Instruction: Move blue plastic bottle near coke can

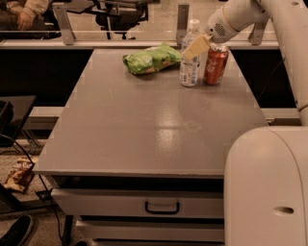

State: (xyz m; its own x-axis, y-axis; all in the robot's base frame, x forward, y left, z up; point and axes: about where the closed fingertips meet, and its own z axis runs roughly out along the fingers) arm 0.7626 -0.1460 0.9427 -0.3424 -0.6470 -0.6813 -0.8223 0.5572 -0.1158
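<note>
The blue plastic bottle [188, 72], clear with a white cap and a white-and-blue label, stands upright at the far right of the grey table [144, 125]. The coke can [215, 66], red with a silver top, stands just to its right, almost touching. My gripper [193, 50] reaches down from the upper right and is opening at the bottle's upper half; one beige finger [197, 46] crosses in front of it.
A green chip bag [151, 58] lies just left of the bottle. The table's drawer [162, 207] faces me. My white base [267, 187] fills the lower right. A rail, chairs [115, 12] and a seated person [19, 14] are behind the table.
</note>
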